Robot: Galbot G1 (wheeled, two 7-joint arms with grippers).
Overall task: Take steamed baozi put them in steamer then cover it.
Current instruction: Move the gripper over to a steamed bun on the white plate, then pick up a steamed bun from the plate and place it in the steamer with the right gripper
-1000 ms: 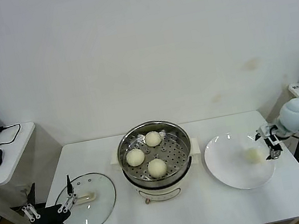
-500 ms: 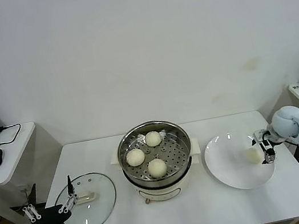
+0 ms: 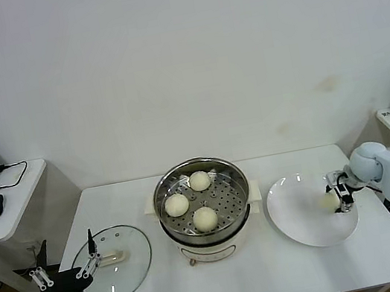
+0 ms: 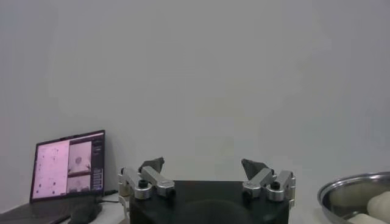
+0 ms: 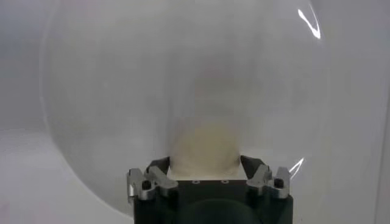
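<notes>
The right claw [image 3: 337,195] is straddling the last baozi [image 3: 329,202] on the plate [image 3: 301,233], fingers closing on its sides. The glass cover is lying toward the robot's left. The left claw [image 3: 65,273] is hanging open off the bench [image 3: 278,275].

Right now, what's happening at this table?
The right gripper is closing around the last baozi on the white plate. Three baozi already sit in the steamer. The glass cover lies on the table beside it, and the left gripper waits open near it.
</notes>
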